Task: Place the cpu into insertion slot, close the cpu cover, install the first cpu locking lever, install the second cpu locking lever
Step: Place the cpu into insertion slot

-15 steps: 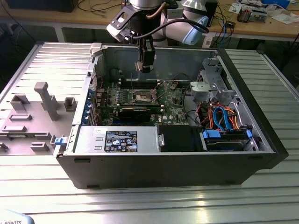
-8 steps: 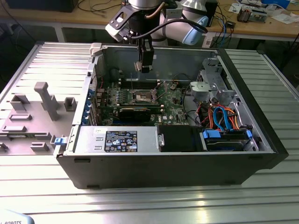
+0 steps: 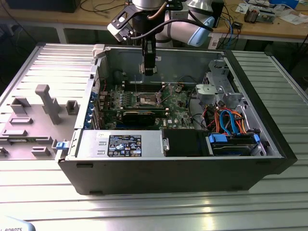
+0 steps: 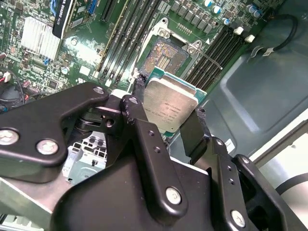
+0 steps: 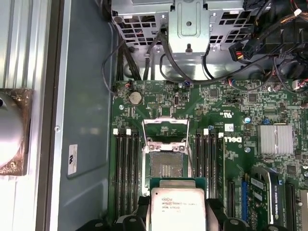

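My gripper [image 4: 168, 100] is shut on the cpu [image 4: 169, 107], a flat square chip with a silvery top, pinched by two opposite edges between black fingers [image 4: 136, 86]. In the exterior view the gripper [image 3: 148, 71] hangs inside the open computer case, above the motherboard. The insertion slot [image 5: 167, 165] lies bare below the cpu [image 5: 177, 209], with a clear gap between them; its pin field [image 4: 165, 57] shows. The cpu cover [image 5: 165, 127] is swung open and stands raised at the slot's far edge. The slot [image 3: 147, 99] sits mid-board.
Black memory slots [image 5: 126, 168] flank the socket on both sides. A black graphics card [image 3: 139, 115] lies in front of it, and a finned heat sink [image 5: 275, 139] stands nearby. A drive cage [image 3: 216, 89] with blue and orange cables [image 3: 231, 120] fills the case's right. A grey fixture [image 3: 33, 120] stands outside the case.
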Controlling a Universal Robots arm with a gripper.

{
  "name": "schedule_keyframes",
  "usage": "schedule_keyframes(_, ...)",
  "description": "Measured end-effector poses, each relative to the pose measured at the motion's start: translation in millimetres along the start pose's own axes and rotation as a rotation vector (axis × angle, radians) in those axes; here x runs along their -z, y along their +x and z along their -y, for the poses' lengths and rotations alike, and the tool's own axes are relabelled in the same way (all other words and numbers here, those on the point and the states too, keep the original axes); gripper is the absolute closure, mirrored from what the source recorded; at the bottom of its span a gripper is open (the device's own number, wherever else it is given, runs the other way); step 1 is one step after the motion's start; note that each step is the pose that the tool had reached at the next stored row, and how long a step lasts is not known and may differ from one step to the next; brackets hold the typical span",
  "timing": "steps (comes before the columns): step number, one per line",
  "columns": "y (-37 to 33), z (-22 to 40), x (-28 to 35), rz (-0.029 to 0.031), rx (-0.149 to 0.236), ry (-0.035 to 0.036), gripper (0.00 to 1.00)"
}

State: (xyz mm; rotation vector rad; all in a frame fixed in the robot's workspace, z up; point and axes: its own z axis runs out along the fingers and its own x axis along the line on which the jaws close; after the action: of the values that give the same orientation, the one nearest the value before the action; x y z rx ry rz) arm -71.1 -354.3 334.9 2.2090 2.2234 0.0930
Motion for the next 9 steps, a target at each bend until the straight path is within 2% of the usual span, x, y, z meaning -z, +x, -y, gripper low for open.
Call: schedule_keyframes(9, 0.0, 0.0, 0.0, 0.0000, -0.001, 0.0000, 0.46)
